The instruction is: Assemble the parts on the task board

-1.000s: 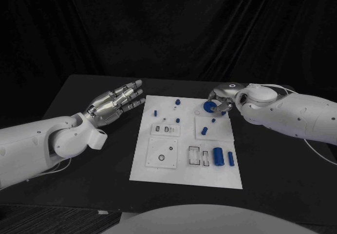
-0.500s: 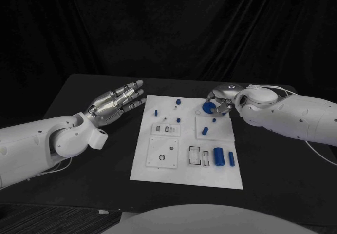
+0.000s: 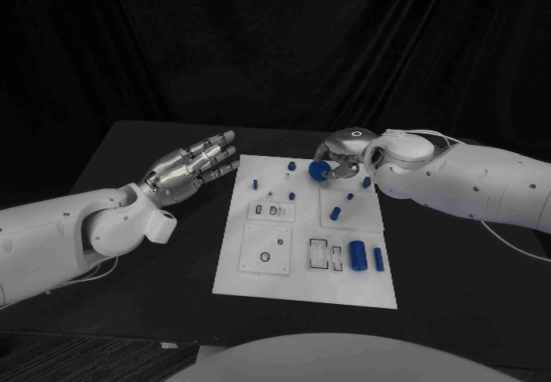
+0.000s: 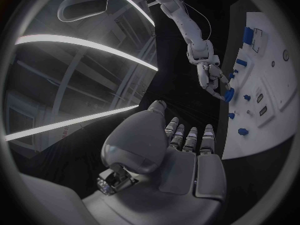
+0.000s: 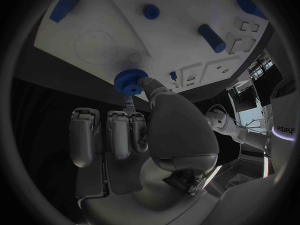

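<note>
Two silver many-fingered hands are seen over a black worktop (image 3: pixel 138 278) on which a white rectangular task board (image 3: pixel 301 282) is laid at the centre. The right hand (image 3: pixel 341 153) is held above the board's far end, at about 1 o'clock from the board's middle, and a small blue toothed gear (image 3: pixel 320 171) is pinched between its thumb and a fingertip. In the right wrist view the gear (image 5: pixel 129 81) is seen clamped at the thumb tip, while the other fingers (image 5: pixel 107 135) are curled inward below it; whether the gear touches the board surface cannot be told. The left hand (image 3: pixel 184 169) is held at 10 o'clock, just off the board's left edge, with its fingers stretched out flat, close together, and nothing held in them.

Several small blue parts are spread on the board: a short blue peg (image 3: pixel 291 166) near the far edge, a blue cylinder (image 3: pixel 334 213) near the middle, and a thicker blue cylinder (image 3: pixel 357 255) with a slimmer blue pin (image 3: pixel 378 259) beside it at 4 o'clock. Some tiny blue pieces at the far left of the board are too small to be made out. Part of the board's far right corner is hidden by the right arm.
</note>
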You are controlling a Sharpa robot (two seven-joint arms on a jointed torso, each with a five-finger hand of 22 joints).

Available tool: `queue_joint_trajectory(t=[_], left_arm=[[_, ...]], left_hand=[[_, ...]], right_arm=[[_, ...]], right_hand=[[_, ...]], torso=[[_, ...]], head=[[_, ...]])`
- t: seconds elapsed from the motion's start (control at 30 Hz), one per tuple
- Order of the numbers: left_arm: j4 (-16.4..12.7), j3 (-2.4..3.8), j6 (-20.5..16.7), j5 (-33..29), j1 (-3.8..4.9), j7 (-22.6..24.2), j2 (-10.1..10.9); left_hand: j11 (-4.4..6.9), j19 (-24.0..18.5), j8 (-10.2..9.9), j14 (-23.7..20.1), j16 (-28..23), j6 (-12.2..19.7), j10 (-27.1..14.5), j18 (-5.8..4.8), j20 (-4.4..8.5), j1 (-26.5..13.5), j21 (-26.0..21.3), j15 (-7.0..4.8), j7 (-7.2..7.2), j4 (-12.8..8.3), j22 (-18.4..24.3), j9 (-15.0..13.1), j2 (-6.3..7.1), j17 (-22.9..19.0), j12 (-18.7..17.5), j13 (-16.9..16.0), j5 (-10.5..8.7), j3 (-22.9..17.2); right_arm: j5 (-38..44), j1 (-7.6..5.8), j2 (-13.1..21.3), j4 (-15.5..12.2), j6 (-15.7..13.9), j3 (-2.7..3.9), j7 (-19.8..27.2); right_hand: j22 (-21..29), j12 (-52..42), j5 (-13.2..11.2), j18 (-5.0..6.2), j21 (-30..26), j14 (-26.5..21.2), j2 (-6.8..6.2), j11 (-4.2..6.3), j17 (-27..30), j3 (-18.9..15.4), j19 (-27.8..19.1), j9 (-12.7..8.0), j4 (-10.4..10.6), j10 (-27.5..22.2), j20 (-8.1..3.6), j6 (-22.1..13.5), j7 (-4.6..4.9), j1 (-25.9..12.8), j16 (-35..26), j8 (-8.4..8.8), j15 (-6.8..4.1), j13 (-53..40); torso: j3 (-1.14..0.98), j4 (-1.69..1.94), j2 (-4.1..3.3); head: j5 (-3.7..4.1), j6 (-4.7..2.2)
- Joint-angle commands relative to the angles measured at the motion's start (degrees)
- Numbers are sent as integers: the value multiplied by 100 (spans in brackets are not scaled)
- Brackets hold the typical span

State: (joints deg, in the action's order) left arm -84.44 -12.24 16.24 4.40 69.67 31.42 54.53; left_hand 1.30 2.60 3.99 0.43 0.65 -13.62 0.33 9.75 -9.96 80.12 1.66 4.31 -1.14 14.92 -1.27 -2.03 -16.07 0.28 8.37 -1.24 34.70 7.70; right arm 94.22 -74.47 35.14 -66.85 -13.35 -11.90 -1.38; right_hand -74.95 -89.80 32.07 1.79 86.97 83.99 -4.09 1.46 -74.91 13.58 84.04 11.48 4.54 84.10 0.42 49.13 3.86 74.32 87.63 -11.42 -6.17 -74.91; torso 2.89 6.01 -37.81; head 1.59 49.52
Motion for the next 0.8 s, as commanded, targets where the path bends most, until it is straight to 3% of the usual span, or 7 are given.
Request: queue_joint_trajectory(t=[0.03,0.27,0.47,0.67,0.8], left_arm=[[-14,5,92,-2,-8,35,-9],[-4,5,90,-3,-8,5,-23],[4,5,107,-3,-8,-5,-52],[10,5,108,-3,-8,-15,-68],[15,5,110,-3,-8,-23,-72]], left_hand=[[-55,-5,23,-6,41,-3,2,20,-47,48,42,35,-10,-11,-8,-6,4,9,27,-7,31,-27],[-52,1,28,-5,42,-9,3,19,-52,61,46,41,-7,-30,-10,-7,13,10,30,-8,53,-39],[-51,6,33,-4,45,-7,3,18,-59,80,48,48,-5,-60,-10,-7,20,11,31,-9,88,-61],[-51,7,35,-2,47,3,4,17,-64,102,48,54,-3,-98,-9,-6,30,11,30,-9,132,-88],[-52,8,39,-2,47,3,5,16,-65,117,47,55,-2,-129,-9,-7,36,11,34,-9,172,-109]], right_arm=[[30,-36,-128,80,-72,4,193],[30,-57,-437,270,20,5,319],[30,-59,-661,445,75,5,359],[30,-57,-849,600,167,5,396],[30,-55,-933,646,228,5,418]], right_hand=[[-1172,-20,-36,-61,2,519,-12,-48,-1126,31,352,714,3,590,34,7,-24,-62,-31,-776,48,-1509],[-1176,-20,-67,-62,5,522,-8,-44,-1131,49,355,718,-14,590,35,-47,-13,-59,-27,-768,48,-1509],[-1185,-20,-105,-64,12,524,-6,-46,-1138,60,361,713,-15,590,36,-99,-1,-75,-21,-745,49,-1509],[-1184,-20,-134,-64,11,524,-4,-49,-1139,66,361,709,-13,590,38,-124,4,-91,-20,-731,51,-1509],[-1177,-20,-164,-61,2,519,-3,-50,-1118,79,354,698,-11,590,40,-170,13,-109,-34,-699,54,-1509]], torso=[[-1,2,0],[1,-5,-1],[-2,28,-4],[8,3,0],[1,-5,-1]], head=[[-6,13],[21,21],[70,26],[57,31],[45,33]])
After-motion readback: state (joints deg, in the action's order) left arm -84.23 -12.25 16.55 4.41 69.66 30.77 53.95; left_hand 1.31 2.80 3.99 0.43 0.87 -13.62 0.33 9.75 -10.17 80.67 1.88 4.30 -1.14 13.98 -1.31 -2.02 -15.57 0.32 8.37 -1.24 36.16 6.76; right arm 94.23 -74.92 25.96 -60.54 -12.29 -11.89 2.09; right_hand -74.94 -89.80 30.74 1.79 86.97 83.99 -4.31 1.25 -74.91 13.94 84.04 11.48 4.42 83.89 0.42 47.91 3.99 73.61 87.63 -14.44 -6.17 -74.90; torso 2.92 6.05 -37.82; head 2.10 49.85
